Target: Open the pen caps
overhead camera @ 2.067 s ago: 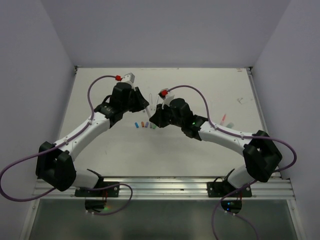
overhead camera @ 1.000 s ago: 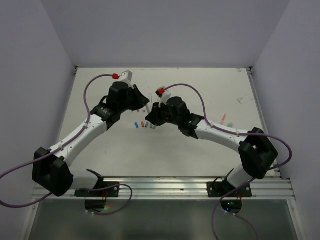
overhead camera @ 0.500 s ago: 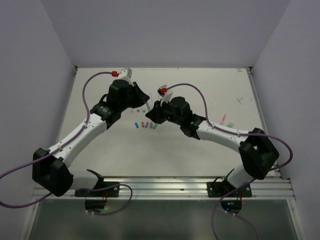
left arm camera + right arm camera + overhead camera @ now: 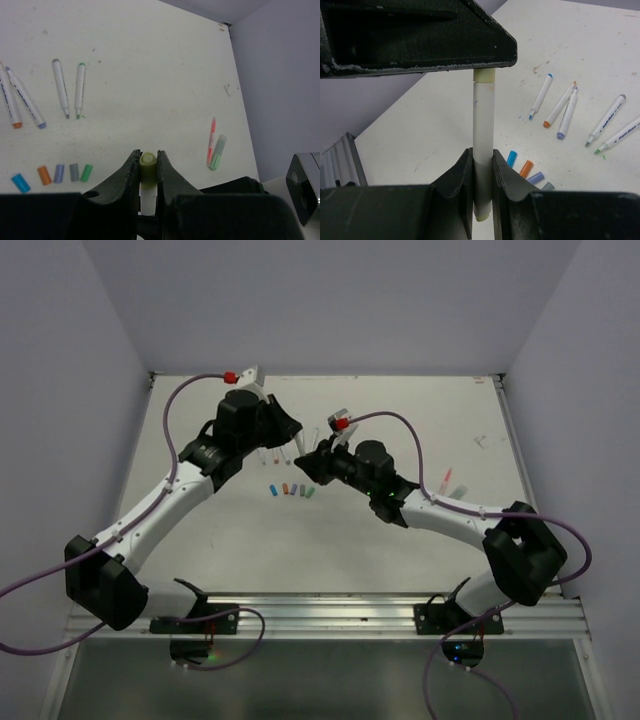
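The left end effector is clamped on the yellowish cap, and the right end effector on the same pen's white barrel, held in the air above the worktop. Pull the two straight apart along the pen's axis, without bending. Five loose caps lie in a row below.

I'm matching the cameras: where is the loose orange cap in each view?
Top external: orange cap, centre, second from left in the cap row.
Left wrist: orange cap at lower left.
Right wrist: orange cap low, right of centre.
Shared landmark: blue cap, next to it in all three.
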Controlling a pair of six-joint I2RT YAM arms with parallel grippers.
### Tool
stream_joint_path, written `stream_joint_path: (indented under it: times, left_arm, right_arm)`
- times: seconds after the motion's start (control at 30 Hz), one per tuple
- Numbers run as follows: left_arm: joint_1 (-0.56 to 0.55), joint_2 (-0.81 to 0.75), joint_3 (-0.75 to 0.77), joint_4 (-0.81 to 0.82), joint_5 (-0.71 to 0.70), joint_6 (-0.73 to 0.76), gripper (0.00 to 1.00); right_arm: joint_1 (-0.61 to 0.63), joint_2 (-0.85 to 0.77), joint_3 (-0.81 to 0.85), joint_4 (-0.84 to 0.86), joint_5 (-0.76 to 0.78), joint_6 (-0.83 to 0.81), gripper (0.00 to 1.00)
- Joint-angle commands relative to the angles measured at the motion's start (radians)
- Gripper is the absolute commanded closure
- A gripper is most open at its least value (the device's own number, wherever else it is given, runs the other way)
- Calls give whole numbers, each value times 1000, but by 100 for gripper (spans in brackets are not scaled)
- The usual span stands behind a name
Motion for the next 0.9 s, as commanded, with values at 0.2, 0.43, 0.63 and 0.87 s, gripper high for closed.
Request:
stream_joint_path:
  times: [0.2, 0.43, 0.63, 0.87]
  left_arm:
    - [81, 25, 291, 497, -467, 50, 100]
    - [103, 79, 383, 546, -517, 31, 100]
    - [118, 91, 380, 446, -412, 46, 100]
    - [129, 146, 362, 160, -76, 109, 100]
  right_arm:
    - [77, 40, -136, -300, -149, -60, 100]
    - [90, 68, -154, -276, -167, -38, 100]
    - [85, -14, -142, -300, -97, -6, 100]
    - [11, -129, -126, -357, 90, 58, 100]
